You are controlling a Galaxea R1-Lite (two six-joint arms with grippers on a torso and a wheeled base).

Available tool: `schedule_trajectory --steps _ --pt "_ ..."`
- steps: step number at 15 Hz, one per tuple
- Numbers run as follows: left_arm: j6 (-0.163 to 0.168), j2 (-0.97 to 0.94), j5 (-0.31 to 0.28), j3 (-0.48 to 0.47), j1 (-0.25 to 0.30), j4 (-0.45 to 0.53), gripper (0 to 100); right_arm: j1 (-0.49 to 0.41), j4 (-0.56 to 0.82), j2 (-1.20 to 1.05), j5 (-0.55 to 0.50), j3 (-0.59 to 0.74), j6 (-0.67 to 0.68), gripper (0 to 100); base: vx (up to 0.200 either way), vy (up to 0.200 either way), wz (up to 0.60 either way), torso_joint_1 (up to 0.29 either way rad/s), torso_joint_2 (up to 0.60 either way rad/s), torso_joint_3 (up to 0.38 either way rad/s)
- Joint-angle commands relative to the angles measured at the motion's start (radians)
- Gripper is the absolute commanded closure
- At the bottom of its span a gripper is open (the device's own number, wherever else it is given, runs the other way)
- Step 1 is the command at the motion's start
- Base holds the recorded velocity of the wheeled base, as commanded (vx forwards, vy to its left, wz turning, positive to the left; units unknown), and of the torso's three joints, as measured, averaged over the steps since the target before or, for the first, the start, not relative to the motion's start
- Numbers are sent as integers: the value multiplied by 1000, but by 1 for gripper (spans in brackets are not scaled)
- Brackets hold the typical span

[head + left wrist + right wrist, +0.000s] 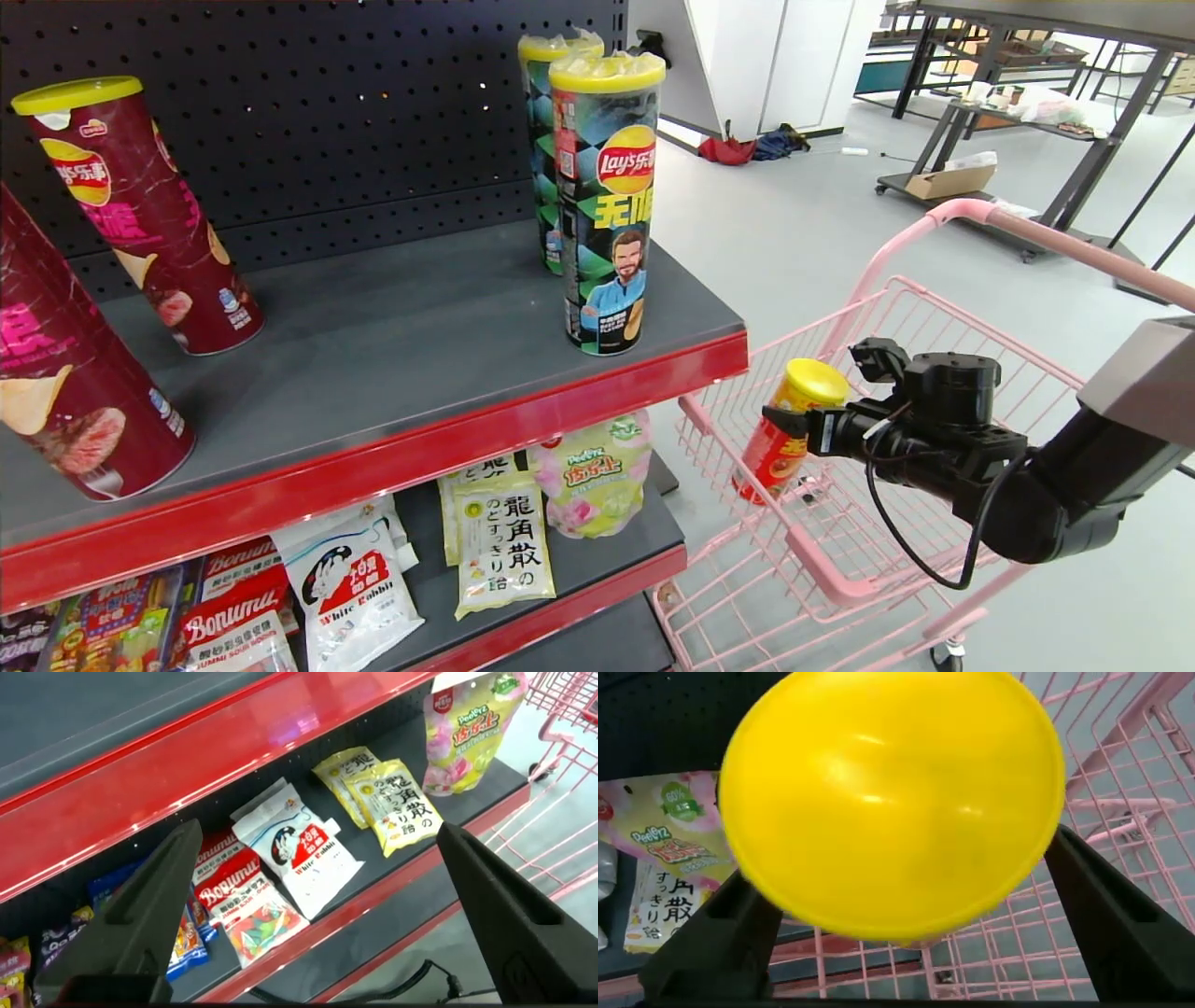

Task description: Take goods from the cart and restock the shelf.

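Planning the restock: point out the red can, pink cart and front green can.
red can (773,459), head view, red body.
pink cart (1074,247), head view, handle bar.
front green can (607,215), head view, label.

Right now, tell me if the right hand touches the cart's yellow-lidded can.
Touching: head view shows the right hand gripping the can below its lid.

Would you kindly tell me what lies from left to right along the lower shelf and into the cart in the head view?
Red snack bag → white candy bag → yellow-green packet → pale green pouch → yellow-lidded chip can in the pink cart.
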Motion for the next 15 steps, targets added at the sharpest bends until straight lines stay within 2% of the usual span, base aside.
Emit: schedule_trajectory --steps 1,3,4,9,12,13,15 --pt "1 1 0 3 1 5 0 0 0 29 0 -33 5 0 0 0 0 0 0 0" --pt "1 -2 0 3 1 12 0 4 0 32 0 -45 17 0 0 0 0 0 0 0" --pt "1 -3 0 4 1 12 0 7 0 40 0 -53 22 100 0 0 0 0 0 0" --pt "2 -2 0 4 1 12 0 9 -2 55 0 -58 25 100 0 0 0 0 0 0" --pt "7 -6 -4 7 1 10 0 15 15 -87 -6 -44 12 100 0 0 0 0 0 0" --pt "7 -9 -6 9 1 10 0 15 46 -164 -6 -48 -1 100 0 0 0 0 0 0" --pt "7 -14 -7 7 1 10 0 13 234 -354 -5 -70 -38 100 0 0 0 0 0 0"
